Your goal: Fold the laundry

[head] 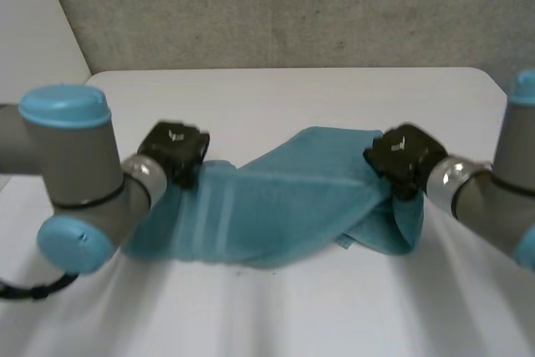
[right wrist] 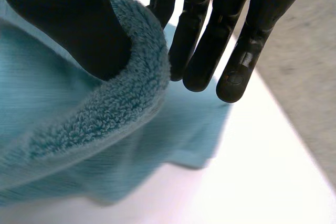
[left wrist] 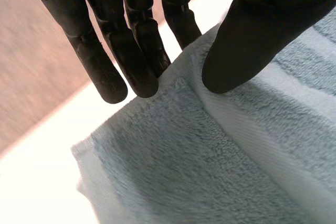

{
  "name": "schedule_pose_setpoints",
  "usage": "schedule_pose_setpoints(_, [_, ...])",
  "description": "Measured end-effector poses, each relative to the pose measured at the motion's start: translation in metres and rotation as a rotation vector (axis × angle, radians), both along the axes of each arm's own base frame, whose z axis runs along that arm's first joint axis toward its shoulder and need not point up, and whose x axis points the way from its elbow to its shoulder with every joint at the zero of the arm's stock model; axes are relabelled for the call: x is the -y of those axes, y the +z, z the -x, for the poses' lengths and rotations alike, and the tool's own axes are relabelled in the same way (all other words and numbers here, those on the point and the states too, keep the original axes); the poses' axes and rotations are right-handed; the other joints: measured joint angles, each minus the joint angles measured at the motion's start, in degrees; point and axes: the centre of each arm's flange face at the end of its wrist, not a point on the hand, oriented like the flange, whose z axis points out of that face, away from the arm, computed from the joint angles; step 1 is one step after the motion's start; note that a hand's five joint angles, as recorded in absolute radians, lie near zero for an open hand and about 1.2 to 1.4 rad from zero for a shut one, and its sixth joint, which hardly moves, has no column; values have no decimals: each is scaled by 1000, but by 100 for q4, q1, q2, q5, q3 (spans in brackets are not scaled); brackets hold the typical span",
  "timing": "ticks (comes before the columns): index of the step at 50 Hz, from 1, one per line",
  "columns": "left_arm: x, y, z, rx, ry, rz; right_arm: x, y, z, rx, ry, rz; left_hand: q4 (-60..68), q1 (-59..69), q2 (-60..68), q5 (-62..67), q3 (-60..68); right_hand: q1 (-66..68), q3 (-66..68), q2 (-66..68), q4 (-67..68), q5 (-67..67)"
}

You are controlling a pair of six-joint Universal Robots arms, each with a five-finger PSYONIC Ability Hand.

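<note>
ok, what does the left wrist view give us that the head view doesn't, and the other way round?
Left wrist view adds the grip: the left hand has its thumb on top of the towel near the edge and straight fingers behind that edge, pinching it. Head view adds the right hand holding the towel's other end raised and turned over, above the white table. Both: the blue towel with pale stripes, left hand at one end.
</note>
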Motion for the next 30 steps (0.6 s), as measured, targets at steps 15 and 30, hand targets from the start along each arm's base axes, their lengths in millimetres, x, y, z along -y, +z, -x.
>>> schedule_pose_setpoints(15, [43,231,12,-470,67,1038,51,197,-51,474,-104,887,3,0,16,0,0,0,0,0,0,0])
schedule_pose_setpoints(30, [34,97,-17,-292,127,653,0,95,-46,297,112,454,5,0,27,0,9,0,-1,0,0,32])
